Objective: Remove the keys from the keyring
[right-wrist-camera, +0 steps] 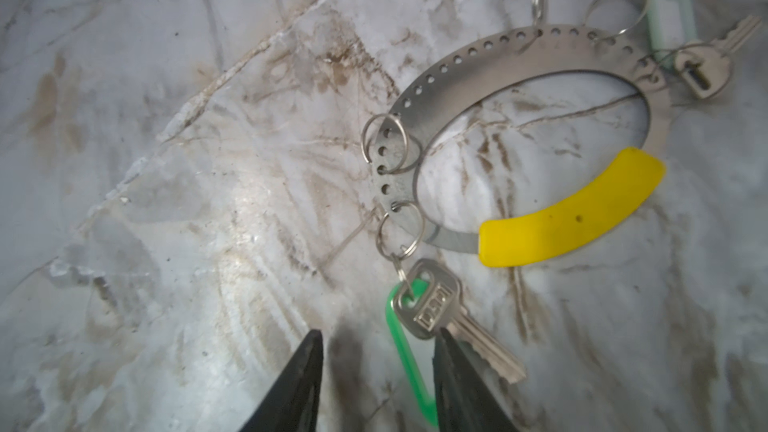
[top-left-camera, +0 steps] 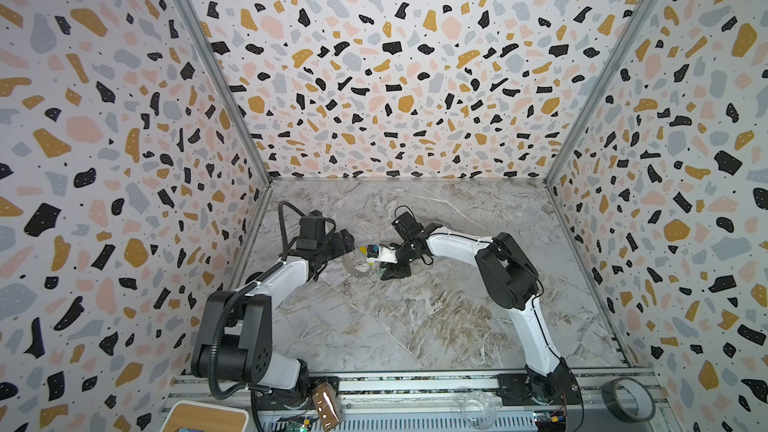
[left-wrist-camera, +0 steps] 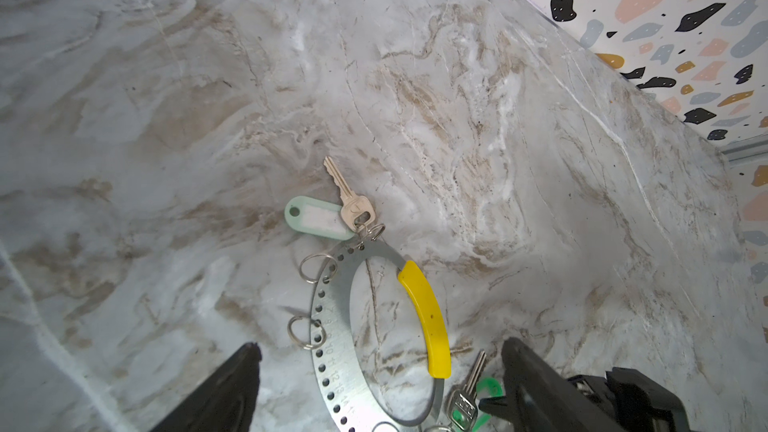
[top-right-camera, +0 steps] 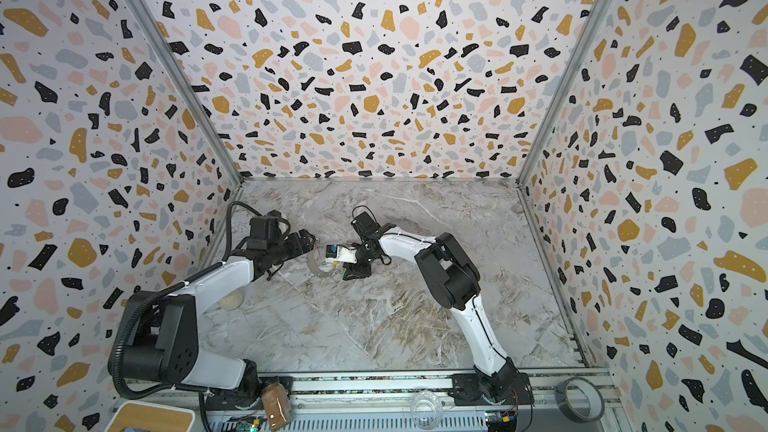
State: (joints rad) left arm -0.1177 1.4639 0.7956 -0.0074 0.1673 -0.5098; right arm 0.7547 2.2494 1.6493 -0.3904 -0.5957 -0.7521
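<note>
Nothing has come off yet. In both top views the keyring (top-left-camera: 356,271) lies flat on the marble tabletop (top-left-camera: 415,326), a little left of centre and below the middle of the frame, between the two hands. The left wrist view shows the pale mint-tagged key (left-wrist-camera: 355,207) hooked to its dotted rim by a small split ring, beyond one end of the yellow sleeve (left-wrist-camera: 424,317). In the right wrist view the green-tagged key (right-wrist-camera: 440,309) hangs from another split ring near the sleeve's other end.

The left hand (left-wrist-camera: 380,351) is spread wide, straddling the hoop and gripping nothing. The right hand (right-wrist-camera: 378,334) has its fingers apart over the green tag (right-wrist-camera: 403,338), one finger overlapping the key blade, not clamped. Both removals appear to remain.
</note>
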